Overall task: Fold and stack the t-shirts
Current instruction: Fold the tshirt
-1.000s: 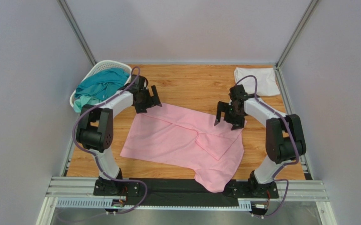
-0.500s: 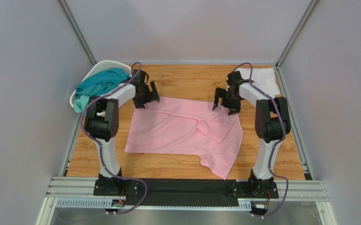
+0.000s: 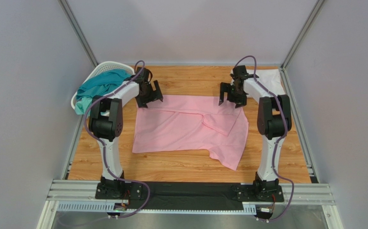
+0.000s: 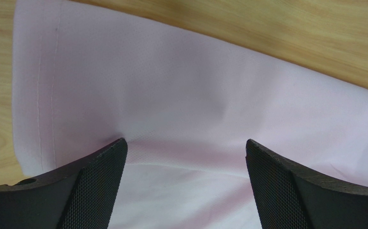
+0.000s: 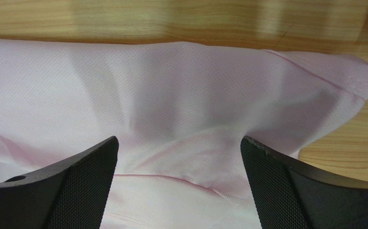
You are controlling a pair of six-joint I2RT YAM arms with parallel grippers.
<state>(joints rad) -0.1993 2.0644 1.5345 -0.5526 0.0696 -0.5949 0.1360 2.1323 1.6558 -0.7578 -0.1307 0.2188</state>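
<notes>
The light pink t-shirt (image 3: 186, 126) lies spread on the wooden table (image 3: 190, 81), with one sleeve folded over its middle. My left gripper (image 3: 147, 100) is open at the shirt's far left corner. In the left wrist view the gripper (image 4: 185, 143) has pink cloth (image 4: 195, 95) between and under its fingers. My right gripper (image 3: 231, 101) is open at the far right corner. In the right wrist view the gripper (image 5: 178, 140) stands wide over wrinkled pink cloth (image 5: 171, 86). The teal t-shirt (image 3: 100, 86) is bunched at the far left. The white t-shirt (image 3: 269, 78) lies folded at the far right corner. The orange t-shirt is out of view.
A white lattice basket (image 3: 105, 64) at the far left holds the teal shirt. Grey walls and metal frame posts close in the table on three sides. The arm bases stand on a black rail at the near edge.
Both grippers moved away from the arm bases toward the far edge, and the pink shirt slid with them and lies flatter. The shirt's near corner no longer hangs over the near edge.
</notes>
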